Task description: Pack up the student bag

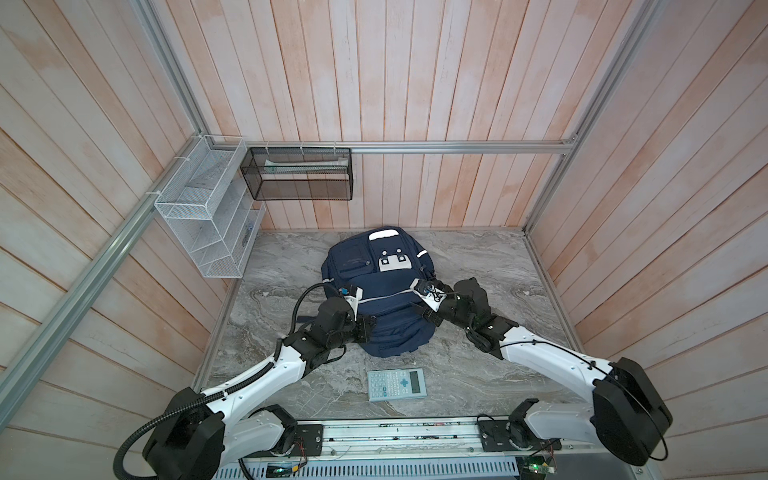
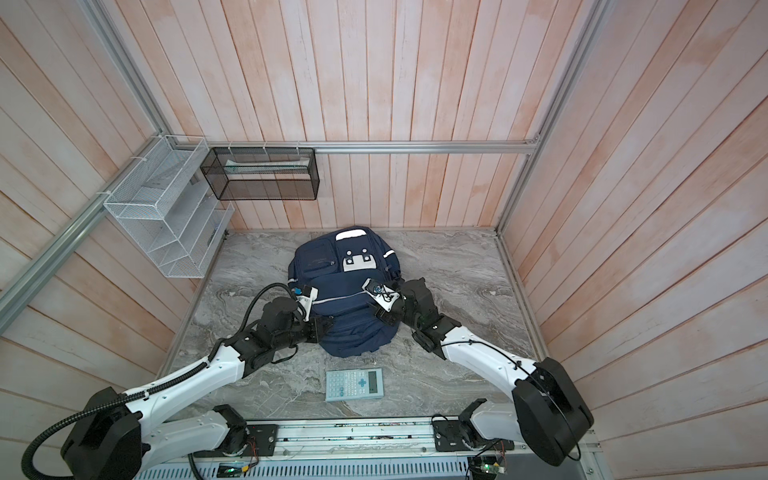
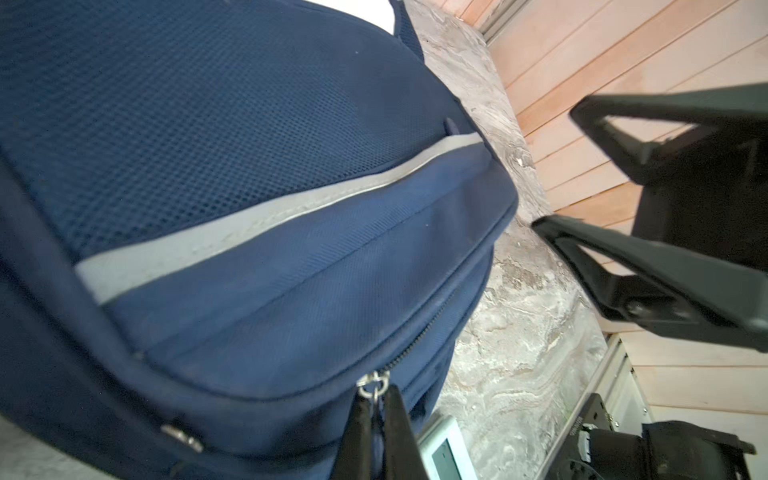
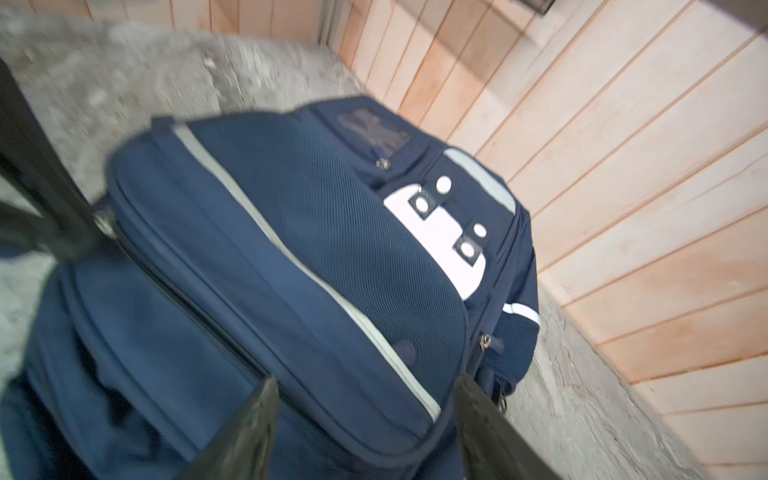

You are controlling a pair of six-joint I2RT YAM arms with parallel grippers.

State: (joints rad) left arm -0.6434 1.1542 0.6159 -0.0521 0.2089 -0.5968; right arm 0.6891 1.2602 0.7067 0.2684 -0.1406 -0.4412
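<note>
Pale wood-plank walls box in the grey marbled tabletop (image 1: 478,266), and the navy student bag (image 1: 388,291) lies front-up at its middle, one end reaching close to the far edge. My left gripper (image 3: 376,395) is clenched on the metal zipper pull (image 3: 373,384) at the bag's left side, toward its nearer end. My right gripper (image 4: 365,380) hangs released over the bag's right side, fingers (image 4: 249,424) spread wide above the fabric. A light blue calculator (image 1: 397,384) lies flat by the near edge, just apart from the bag. A white wire basket (image 1: 199,216) and a black mesh basket (image 1: 299,174) hang on the walls.
</note>
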